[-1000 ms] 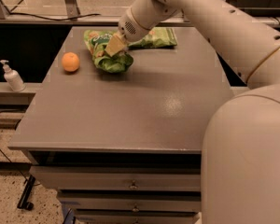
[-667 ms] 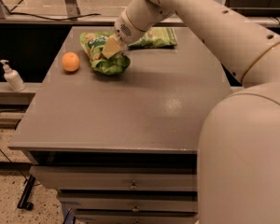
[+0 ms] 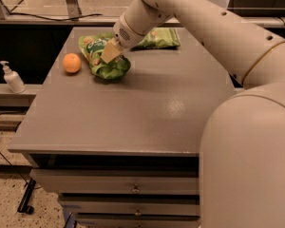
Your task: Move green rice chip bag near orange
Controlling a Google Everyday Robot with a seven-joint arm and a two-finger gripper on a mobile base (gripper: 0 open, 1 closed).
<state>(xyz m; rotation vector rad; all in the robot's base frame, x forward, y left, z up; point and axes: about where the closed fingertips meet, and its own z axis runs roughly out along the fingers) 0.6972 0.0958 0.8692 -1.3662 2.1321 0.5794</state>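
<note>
The green rice chip bag point(image 3: 106, 69) lies on the grey table point(image 3: 133, 113) at its far left part, light green with a dark label. The small round orange point(image 3: 72, 63) sits just left of the bag, a narrow gap between them. My gripper point(image 3: 109, 52) comes in from the upper right and is opening at the bag's middle, with its tan fingers point(image 3: 110, 50) pressed into the bag. The arm hides part of the bag's right side.
A flatter green packet point(image 3: 160, 38) lies at the table's far edge behind the arm. A white pump bottle point(image 3: 12, 78) stands on a ledge left of the table. Drawers point(image 3: 133, 189) sit under the tabletop. My arm's large body fills the right side.
My gripper has moved left with the bag in it, so the bag is closer to the orange. The orange has not moved.
</note>
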